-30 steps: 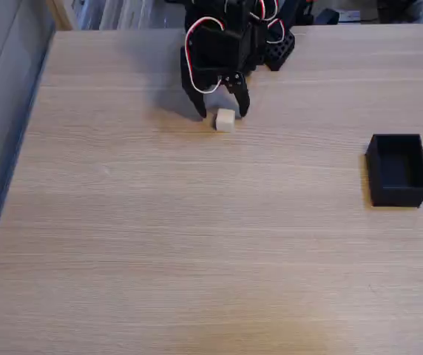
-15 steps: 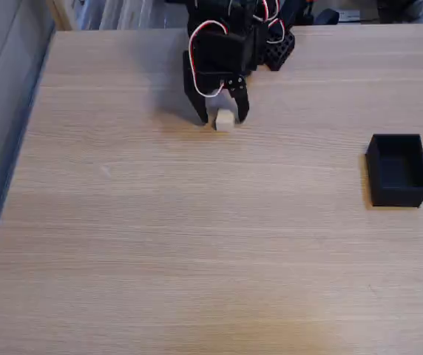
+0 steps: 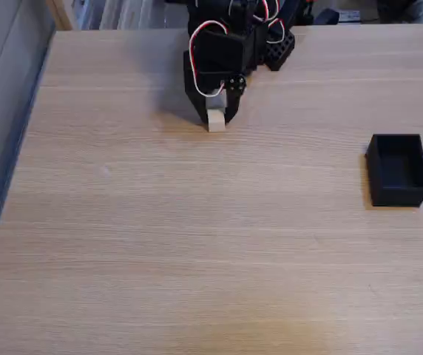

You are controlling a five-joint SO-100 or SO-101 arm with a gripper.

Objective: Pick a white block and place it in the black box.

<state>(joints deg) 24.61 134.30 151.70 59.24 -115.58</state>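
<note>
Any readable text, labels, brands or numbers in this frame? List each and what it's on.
None readable.
Black box: plain matte, no marking.
White block, between the claw's fingers: blank.
Wooden table: bare grain, no labels.
Clutter past the table's far edge: too small and blurred to read.

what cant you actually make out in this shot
- Arm base: cut off by the top edge of the fixed view, so the rest of the arm stays unseen.
- Gripper contact: the fingers flank the white block, but firm clamping cannot be confirmed.
- Black box: its dark inside is too uniform to make out the floor.
- Items behind the table: cut off and blurred.
</note>
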